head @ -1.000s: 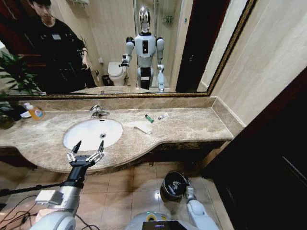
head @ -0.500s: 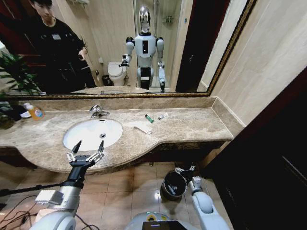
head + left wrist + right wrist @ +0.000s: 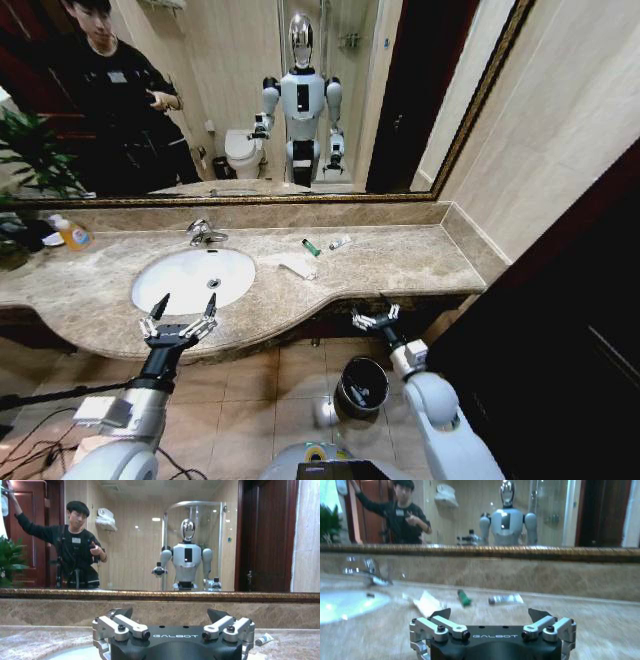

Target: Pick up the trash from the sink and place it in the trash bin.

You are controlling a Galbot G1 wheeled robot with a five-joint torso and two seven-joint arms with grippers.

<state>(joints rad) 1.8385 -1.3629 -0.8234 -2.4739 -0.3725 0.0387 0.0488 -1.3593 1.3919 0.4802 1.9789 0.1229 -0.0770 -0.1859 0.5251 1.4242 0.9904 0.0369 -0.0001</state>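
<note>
My head camera looks down on the counter from above. Both my wrist cameras sit low at counter height, facing the mirror; all share the counter and mirror.

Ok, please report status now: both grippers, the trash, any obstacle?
Left gripper open, above counter edge by white oval sink. Right gripper open, empty, at counter height. Green tube, white tube on counter. No obstacle.
</note>
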